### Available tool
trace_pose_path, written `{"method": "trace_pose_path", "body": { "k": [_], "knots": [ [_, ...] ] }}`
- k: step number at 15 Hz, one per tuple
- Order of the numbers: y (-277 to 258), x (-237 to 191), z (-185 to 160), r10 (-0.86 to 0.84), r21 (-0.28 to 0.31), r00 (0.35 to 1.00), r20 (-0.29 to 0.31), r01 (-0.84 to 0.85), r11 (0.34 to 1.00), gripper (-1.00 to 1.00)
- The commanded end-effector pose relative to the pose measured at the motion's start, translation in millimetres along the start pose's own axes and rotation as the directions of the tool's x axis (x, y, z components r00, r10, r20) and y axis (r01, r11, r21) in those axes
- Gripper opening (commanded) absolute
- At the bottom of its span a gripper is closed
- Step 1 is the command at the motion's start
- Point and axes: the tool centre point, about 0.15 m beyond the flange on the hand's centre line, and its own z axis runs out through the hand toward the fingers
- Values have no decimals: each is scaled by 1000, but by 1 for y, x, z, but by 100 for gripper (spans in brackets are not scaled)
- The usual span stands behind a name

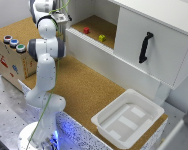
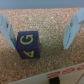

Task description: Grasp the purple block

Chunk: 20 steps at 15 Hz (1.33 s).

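Showing only in the wrist view, purple block [image 2: 27, 46] sits between end effector [image 2: 40, 30] fingers (spread).

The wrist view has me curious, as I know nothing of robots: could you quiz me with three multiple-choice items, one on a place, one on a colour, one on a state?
1. Where does the purple block lie relative to the gripper?
A. between its jaws, nearer one finger
B. outside both fingers
C. on top of a finger

2. What colour are the letters on the block?
A. white
B. yellow-green
C. red

3. How do the jaws stand?
A. shut on the block
B. shut on nothing
C. open, not clamping the block

Answers:
1. A: in the wrist view the block sits on the cork surface in the gap, close to one pale blue finger and far from the other.
2. B: the markings show yellow-green on purple.
3. C: the fingers stand wide apart, with clear cork beside the block.
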Motion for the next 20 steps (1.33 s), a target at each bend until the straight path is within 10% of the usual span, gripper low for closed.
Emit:
{"method": "trace_pose_path", "body": {
  "k": [1,13,20],
  "knots": [
    [-7,5,5,28,-87,999,46,-24,996,-100],
    [24,-3,-51,103,-191,979,-174,-136,972,-100],
    [20,27,-37,252,-48,967,-37,-254,966,-100]
  ]
}}
